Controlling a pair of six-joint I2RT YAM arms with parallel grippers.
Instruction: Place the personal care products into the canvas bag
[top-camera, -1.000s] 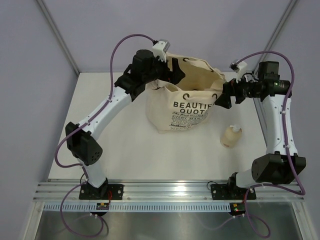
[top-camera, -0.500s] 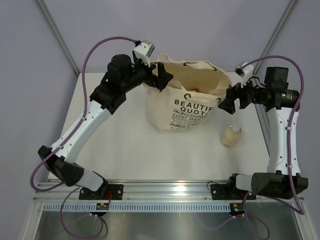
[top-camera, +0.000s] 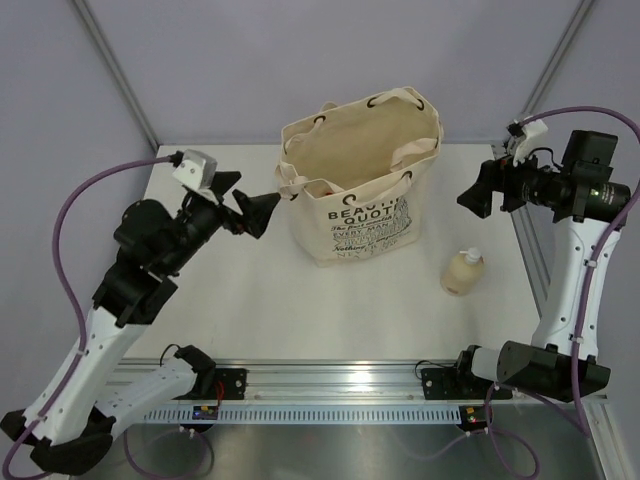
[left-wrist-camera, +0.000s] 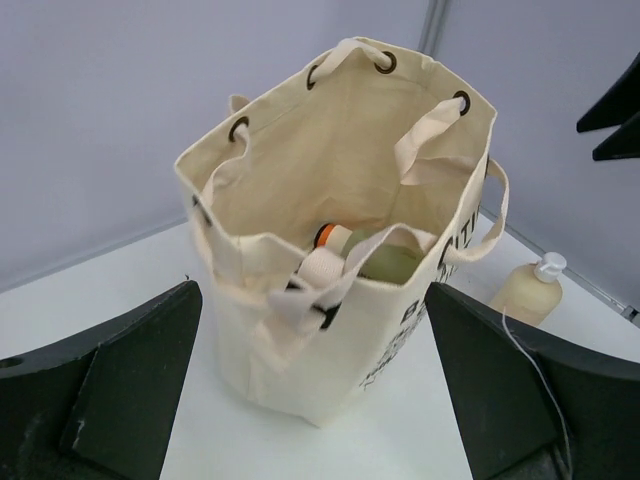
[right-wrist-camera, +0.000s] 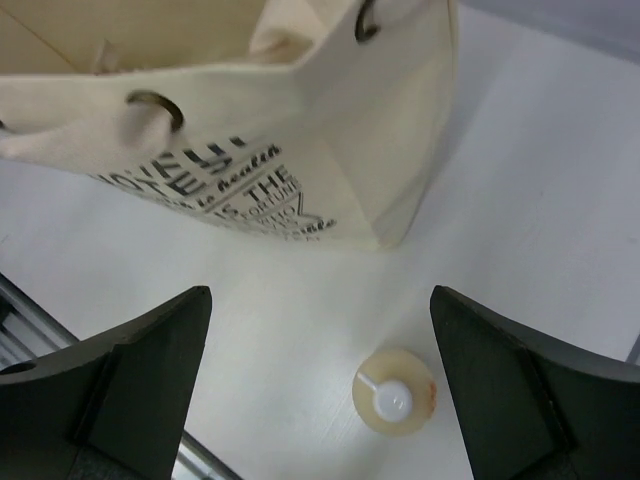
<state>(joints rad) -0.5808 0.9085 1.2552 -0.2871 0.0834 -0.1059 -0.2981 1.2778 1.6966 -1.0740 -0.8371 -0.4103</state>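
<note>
Table: white top. It carries the bag and one loose bottle.

Canvas bag: the cream tote stands upright toward the far middle of the table with its mouth open. Black lettering is on the near face. The soft handles flop over the rim, one sagging inward across the opening.

Left gripper: held above the table to the left of the bag and pointed at it, well apart from the cloth. The jaws are spread wide with nothing between them.

Right gripper: raised to the right of the bag, near the far right edge of the table. It is also gaping wide and empty. Its wrist view looks down past the bag's right corner.

Beige pump bottle: stands upright on the table with its white pump head on top. It sits near the bag's near right corner, not touching it and outside the bag.

Bag contents, seen from the left wrist view:
- an orange-capped item lies low inside
- a pale green piece is just beside it
- a folded cream handle rests against the near wall
- the drooping handle covers part of the heap, so the count is uncertain, possibly more underneath
</note>
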